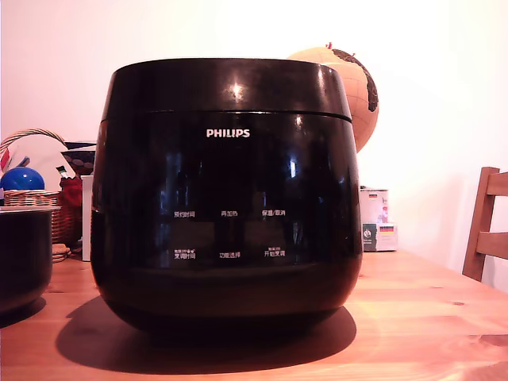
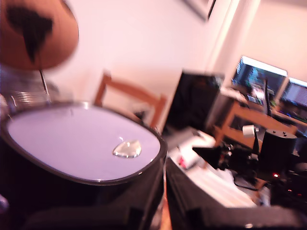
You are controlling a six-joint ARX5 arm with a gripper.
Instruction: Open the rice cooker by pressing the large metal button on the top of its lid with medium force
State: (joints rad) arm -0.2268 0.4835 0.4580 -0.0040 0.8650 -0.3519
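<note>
The rice cooker (image 1: 226, 198) stands mid-worktop (image 1: 429, 317) with lid (image 1: 226, 86) seated; end effector state cannot be told from either view, so advise centring squarely over the metal button (image 2: 127, 148) and pressing straight down, firmly but without skidding off.

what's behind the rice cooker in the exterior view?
A globe pokes out above the closed lid of the rice cooker; boxes show at the exterior view's right. The cooker's body covers whatever stands directly behind it.
</note>
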